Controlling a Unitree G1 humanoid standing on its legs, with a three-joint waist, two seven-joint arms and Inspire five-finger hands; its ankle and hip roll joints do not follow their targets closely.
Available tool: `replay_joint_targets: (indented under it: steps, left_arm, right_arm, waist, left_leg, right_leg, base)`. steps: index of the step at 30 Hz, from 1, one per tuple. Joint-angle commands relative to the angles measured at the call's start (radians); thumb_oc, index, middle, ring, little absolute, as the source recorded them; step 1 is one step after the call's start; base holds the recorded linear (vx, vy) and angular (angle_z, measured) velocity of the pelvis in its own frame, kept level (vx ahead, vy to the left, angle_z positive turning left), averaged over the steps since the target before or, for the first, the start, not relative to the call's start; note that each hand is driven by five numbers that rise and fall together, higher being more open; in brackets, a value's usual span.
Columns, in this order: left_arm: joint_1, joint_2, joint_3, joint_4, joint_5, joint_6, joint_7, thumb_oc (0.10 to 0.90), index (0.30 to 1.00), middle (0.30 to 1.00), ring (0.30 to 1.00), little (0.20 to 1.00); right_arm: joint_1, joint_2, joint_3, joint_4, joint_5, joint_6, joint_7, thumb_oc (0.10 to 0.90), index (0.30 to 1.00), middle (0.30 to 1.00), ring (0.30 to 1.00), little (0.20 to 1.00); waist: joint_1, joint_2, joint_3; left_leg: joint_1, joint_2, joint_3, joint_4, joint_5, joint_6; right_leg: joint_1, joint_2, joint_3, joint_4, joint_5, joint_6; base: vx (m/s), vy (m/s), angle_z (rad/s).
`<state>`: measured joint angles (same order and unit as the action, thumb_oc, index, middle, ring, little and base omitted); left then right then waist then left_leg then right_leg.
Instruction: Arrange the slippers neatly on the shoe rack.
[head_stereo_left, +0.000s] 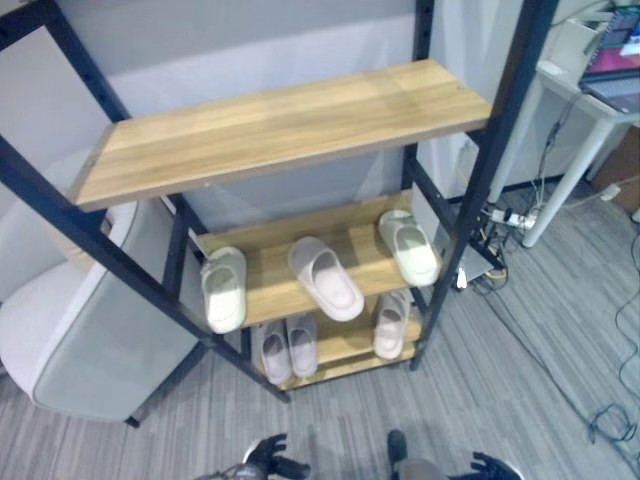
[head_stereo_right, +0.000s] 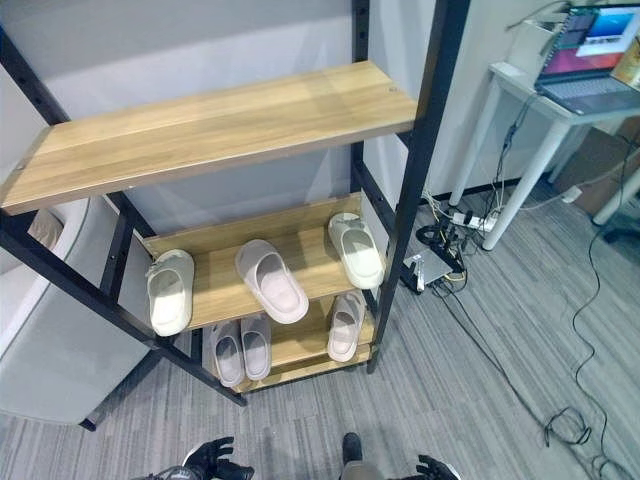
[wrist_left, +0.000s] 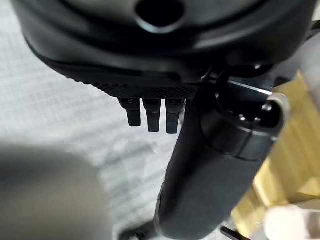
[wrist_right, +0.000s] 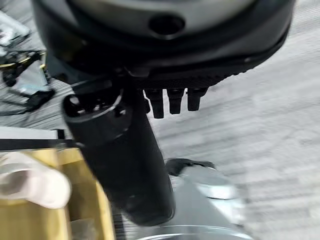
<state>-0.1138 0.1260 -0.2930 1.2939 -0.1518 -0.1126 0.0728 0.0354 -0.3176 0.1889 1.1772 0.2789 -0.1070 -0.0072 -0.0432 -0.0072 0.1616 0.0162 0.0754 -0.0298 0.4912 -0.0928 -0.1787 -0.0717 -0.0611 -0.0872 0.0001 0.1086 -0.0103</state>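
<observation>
Though racked, slippers beyond fingers

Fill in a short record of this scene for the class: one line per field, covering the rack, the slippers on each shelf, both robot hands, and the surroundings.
Rack: black-framed shoe rack with three wooden shelves
Top shelf: bare wood
Middle shelf: three slippers, all pointing roughly the same way: pale green slipper at left, pink slipper in the middle, second green slipper at right
Bottom shelf: pair of pink slippers side by side, single pink slipper to their right
Left hand: low, fingers straight, holding nothing
Right hand: low, holding nothing
Surroundings: grey chair left, white desk right
</observation>
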Motion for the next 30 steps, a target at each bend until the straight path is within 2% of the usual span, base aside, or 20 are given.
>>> replay_joint_targets:
  steps: [1, 3, 4, 5, 7, 8, 9, 10, 13, 15, 16, 19, 22, 25, 27, 30]
  left_arm:
    - [-0.026, 0.02, -0.034, -0.041, 0.011, -0.018, 0.009, 0.8, 0.9, 0.9, 0.9, 0.9]
    - [-0.031, 0.018, -0.044, -0.042, 0.015, -0.018, 0.007, 0.8, 0.9, 0.9, 0.9, 0.9]
    - [-0.035, 0.015, -0.055, -0.041, 0.03, -0.017, 0.006, 0.8, 0.9, 0.9, 0.9, 0.9]
    - [-0.035, 0.015, -0.055, -0.041, 0.03, -0.017, 0.006, 0.8, 0.9, 0.9, 0.9, 0.9]
    - [-0.042, 0.015, -0.068, -0.045, 0.046, -0.017, 0.006, 0.8, 0.9, 0.9, 0.9, 0.9]
    - [-0.032, 0.019, -0.068, -0.036, 0.057, -0.01, 0.005, 0.8, 0.9, 0.9, 0.9, 0.9]
    - [-0.035, 0.016, -0.07, -0.031, 0.049, -0.01, 0.01, 0.8, 0.9, 0.9, 0.9, 0.9]
    - [-0.032, 0.021, -0.055, -0.034, 0.039, -0.011, 0.011, 0.8, 0.9, 0.9, 0.9, 0.9]
    - [-0.035, 0.037, -0.048, -0.036, 0.041, -0.011, 0.015, 0.8, 0.9, 0.9, 0.9, 0.9]
    - [-0.039, 0.049, -0.049, -0.042, 0.045, -0.015, 0.016, 0.8, 0.9, 0.9, 0.9, 0.9]
    - [-0.043, 0.055, -0.055, -0.047, 0.05, -0.019, 0.017, 0.8, 0.9, 0.9, 0.9, 0.9]
    - [-0.045, 0.057, -0.058, -0.051, 0.052, -0.022, 0.016, 0.8, 0.9, 0.9, 0.9, 0.9]
    - [-0.055, 0.064, -0.063, -0.058, 0.05, -0.026, 0.015, 0.8, 0.9, 0.9, 0.9, 0.9]
    - [-0.055, 0.067, -0.064, -0.065, 0.046, -0.029, 0.013, 0.8, 0.9, 0.9, 0.9, 0.9]
    - [-0.045, 0.069, -0.059, -0.065, 0.041, -0.03, 0.008, 0.8, 0.9, 0.9, 0.9, 0.9]
    - [-0.042, 0.069, -0.058, -0.071, 0.023, -0.029, 0.005, 0.8, 0.9, 0.9, 0.9, 0.9]
  right_arm:
    - [0.008, -0.041, 0.005, -0.01, 0.031, -0.02, -0.006, 0.8, 0.9, 0.9, 0.9, 0.9]
    - [0.015, -0.039, 0.006, -0.008, 0.033, -0.02, -0.006, 0.8, 0.9, 0.9, 0.9, 0.9]
    - [0.026, -0.038, 0.0, -0.009, 0.037, -0.021, -0.007, 0.8, 0.9, 0.9, 0.9, 0.9]
    - [0.026, -0.038, 0.0, -0.01, 0.037, -0.021, -0.007, 0.8, 0.9, 0.9, 0.9, 0.9]
    - [0.035, -0.029, -0.005, -0.008, 0.044, -0.024, -0.012, 0.8, 0.9, 0.9, 0.9, 0.9]
    - [0.037, -0.029, -0.009, 0.001, 0.035, -0.019, -0.012, 0.8, 0.9, 0.9, 0.9, 0.9]
    - [0.037, -0.021, -0.005, -0.01, 0.03, -0.022, -0.016, 0.8, 0.9, 0.9, 0.9, 0.9]
    - [0.038, -0.014, -0.003, -0.021, 0.014, -0.02, -0.009, 0.8, 0.9, 0.9, 0.9, 0.9]
    - [0.026, -0.009, 0.0, -0.02, -0.002, -0.019, -0.008, 0.8, 0.9, 0.9, 0.9, 0.9]
    - [0.023, -0.002, 0.0, -0.02, 0.005, -0.021, -0.009, 0.8, 0.9, 0.9, 0.9, 0.9]
    - [0.023, -0.001, -0.002, -0.017, 0.01, -0.022, -0.008, 0.8, 0.9, 0.9, 0.9, 0.9]
    - [0.023, -0.002, -0.002, -0.013, 0.013, -0.023, -0.008, 0.8, 0.9, 0.9, 0.9, 0.9]
    - [0.019, -0.001, -0.001, -0.003, 0.024, -0.026, -0.006, 0.8, 0.9, 0.9, 0.9, 0.9]
    - [0.02, 0.0, 0.004, -0.01, 0.023, -0.026, -0.007, 0.8, 0.9, 0.9, 0.9, 0.9]
    - [0.024, 0.003, 0.007, -0.02, 0.024, -0.027, -0.005, 0.8, 0.9, 0.9, 0.9, 0.9]
    - [0.033, 0.01, 0.013, -0.033, 0.038, -0.032, -0.01, 0.8, 0.9, 0.9, 0.9, 0.9]
  waist:
    - [-0.002, -0.011, 0.03]
    - [-0.001, -0.013, 0.031]
    - [0.001, -0.013, 0.028]
    - [0.001, -0.014, 0.028]
    - [0.0, -0.001, 0.033]
    - [0.003, 0.016, 0.033]
    - [0.003, 0.015, 0.036]
    - [0.015, 0.018, 0.032]
    - [0.023, 0.019, 0.026]
    - [0.016, 0.018, 0.024]
    - [0.008, 0.018, 0.02]
    - [0.005, 0.018, 0.018]
    - [0.006, 0.014, 0.007]
    - [0.017, 0.015, 0.005]
    - [0.032, 0.008, -0.002]
    - [0.05, -0.002, 0.006]
  left_leg:
    - [-0.056, -0.007, 0.121, -0.066, 0.039, 0.09]
    - [-0.073, 0.0, 0.139, -0.094, 0.034, 0.095]
    - [-0.099, 0.019, 0.187, -0.187, 0.02, 0.104]
    - [-0.098, 0.018, 0.187, -0.188, 0.02, 0.105]
    - [-0.152, 0.063, 0.259, -0.301, 0.108, 0.09]
    - [-0.136, 0.059, 0.253, -0.332, 0.117, 0.092]
    - [-0.134, 0.032, 0.222, -0.334, 0.102, 0.098]
    - [-0.117, 0.003, 0.224, -0.363, 0.083, 0.119]
    - [-0.086, -0.02, 0.228, -0.391, 0.076, 0.145]
    - [-0.066, -0.034, 0.211, -0.405, 0.07, 0.155]
    - [-0.051, -0.043, 0.196, -0.418, 0.066, 0.159]
    - [-0.046, -0.046, 0.187, -0.421, 0.065, 0.159]
    - [-0.045, -0.048, 0.153, -0.432, 0.075, 0.151]
    - [-0.052, -0.04, 0.139, -0.431, 0.083, 0.144]
    - [-0.066, -0.03, 0.125, -0.425, 0.098, 0.131]
    - [-0.132, 0.008, 0.091, -0.401, 0.161, 0.09]
  right_leg:
    - [0.025, -0.024, 0.036, 0.123, -0.175, 0.078]
    - [0.037, -0.025, 0.023, 0.12, -0.186, 0.077]
    - [0.056, -0.027, -0.004, 0.113, -0.208, 0.079]
    - [0.057, -0.028, -0.004, 0.113, -0.209, 0.08]
    - [0.093, -0.023, -0.04, 0.106, -0.236, 0.086]
    - [0.106, -0.013, -0.052, 0.126, -0.256, 0.092]
    - [0.091, -0.023, -0.048, 0.181, -0.255, 0.1]
    - [0.08, -0.048, -0.054, 0.217, -0.249, 0.121]
    - [0.04, -0.079, -0.049, 0.304, -0.233, 0.154]
    - [0.014, -0.072, -0.005, 0.332, -0.22, 0.164]
    - [0.007, -0.056, 0.05, 0.31, -0.22, 0.161]
    - [0.009, -0.049, 0.076, 0.285, -0.216, 0.158]
    - [0.031, -0.04, 0.134, 0.204, -0.211, 0.155]
    - [0.053, -0.031, 0.142, 0.193, -0.222, 0.152]
    - [0.089, -0.023, 0.134, 0.152, -0.238, 0.135]
    - [0.119, 0.011, 0.118, 0.108, -0.253, 0.108]
  base:
    - [0.09, -0.116, 0.22]
    - [0.1, -0.041, 0.21]
    - [0.1, -0.005, 0.65]
    - [0.2, 0.028, 0.88]
    - [0.23, 0.08, 0.81]
    - [0.26, 0.137, 0.4]
    - [0.26, 0.193, 0.1]
    - [0.16, 0.185, -0.07]
    - [0.09, 0.096, -0.45]
    - [0.08, 0.008, -0.1]
    - [0.07, -0.018, 0.3]
    - [0.03, -0.039, 0.47]
    - [-0.02, -0.116, 0.57]
    - [-0.07, -0.108, 0.49]
    - [-0.1, -0.158, 0.29]
    - [-0.16, -0.208, 0.24]
